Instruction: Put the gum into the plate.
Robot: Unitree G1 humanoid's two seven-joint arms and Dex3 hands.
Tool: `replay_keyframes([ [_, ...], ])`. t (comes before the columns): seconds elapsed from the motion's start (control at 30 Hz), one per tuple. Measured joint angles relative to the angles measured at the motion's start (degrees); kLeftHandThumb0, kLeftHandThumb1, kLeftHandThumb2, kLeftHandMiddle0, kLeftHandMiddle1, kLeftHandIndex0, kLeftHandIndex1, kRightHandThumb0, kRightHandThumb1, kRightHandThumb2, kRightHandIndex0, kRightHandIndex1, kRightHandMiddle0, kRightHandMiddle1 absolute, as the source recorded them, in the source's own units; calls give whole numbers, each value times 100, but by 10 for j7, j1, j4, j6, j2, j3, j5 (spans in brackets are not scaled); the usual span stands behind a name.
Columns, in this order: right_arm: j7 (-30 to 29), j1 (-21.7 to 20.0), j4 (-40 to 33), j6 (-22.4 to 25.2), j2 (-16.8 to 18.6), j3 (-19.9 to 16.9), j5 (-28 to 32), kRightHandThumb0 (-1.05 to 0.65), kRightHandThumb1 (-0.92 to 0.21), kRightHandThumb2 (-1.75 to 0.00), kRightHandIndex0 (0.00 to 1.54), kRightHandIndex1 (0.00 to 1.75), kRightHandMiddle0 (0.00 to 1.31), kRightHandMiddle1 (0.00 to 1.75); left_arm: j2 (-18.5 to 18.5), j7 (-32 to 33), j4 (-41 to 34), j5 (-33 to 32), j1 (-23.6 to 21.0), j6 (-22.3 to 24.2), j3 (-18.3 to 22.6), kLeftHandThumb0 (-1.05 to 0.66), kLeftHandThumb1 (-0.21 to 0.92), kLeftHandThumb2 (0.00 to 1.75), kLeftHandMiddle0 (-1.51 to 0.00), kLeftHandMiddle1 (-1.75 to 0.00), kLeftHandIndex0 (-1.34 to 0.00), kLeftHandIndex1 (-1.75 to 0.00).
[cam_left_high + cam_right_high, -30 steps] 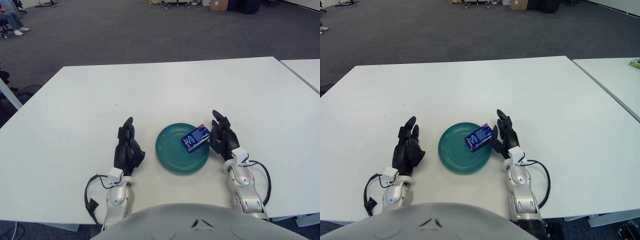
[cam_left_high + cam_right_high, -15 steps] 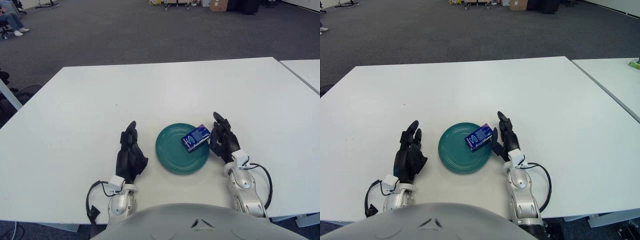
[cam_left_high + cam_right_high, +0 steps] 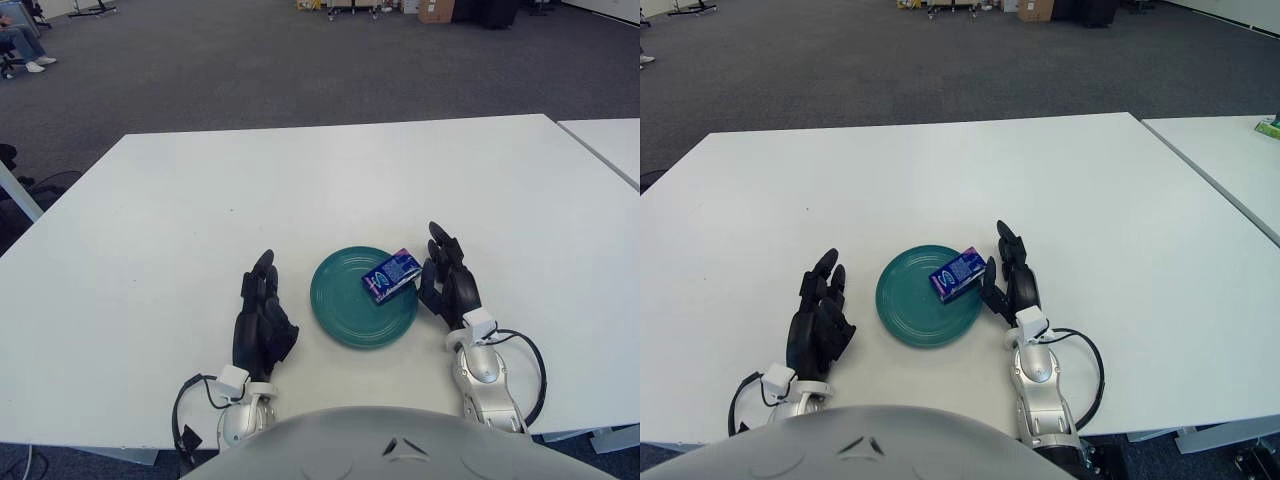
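The gum lies already inside the plate, on its right part, toward my right hand. It is a small blue box, and its long axis runs slanted: the nearer end points to the middle of the plate, the farther end points to the far right and reaches over the rim there. The box looks tilted, as if this end leans on the rim, but I cannot tell this for sure.

My right hand is the nearer one. It stands just beside the right rim of the plate, fingers stretched and relaxed, pointing to the far edge of the table, and they hold nothing. The gum is to the left of these fingers, close to them; whether a fingertip touches the box I cannot tell. My left hand shows on the other side, near the left rim of the plate, also with loose fingers and nothing in them.

I judge the task is nearly finished. If the box must lie flat, only a small push from my right fingers toward the left would be needed; otherwise the hand can go away from the plate.
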Motion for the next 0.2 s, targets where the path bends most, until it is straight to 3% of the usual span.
replay_keyframes([
  [0.2,-2,6,2,-19,0,2,-1,-71,-92,-102,10,0,0,28,4,1,-19,0,26,6,-7,-89,92,105,-25,-1,0,-56],
])
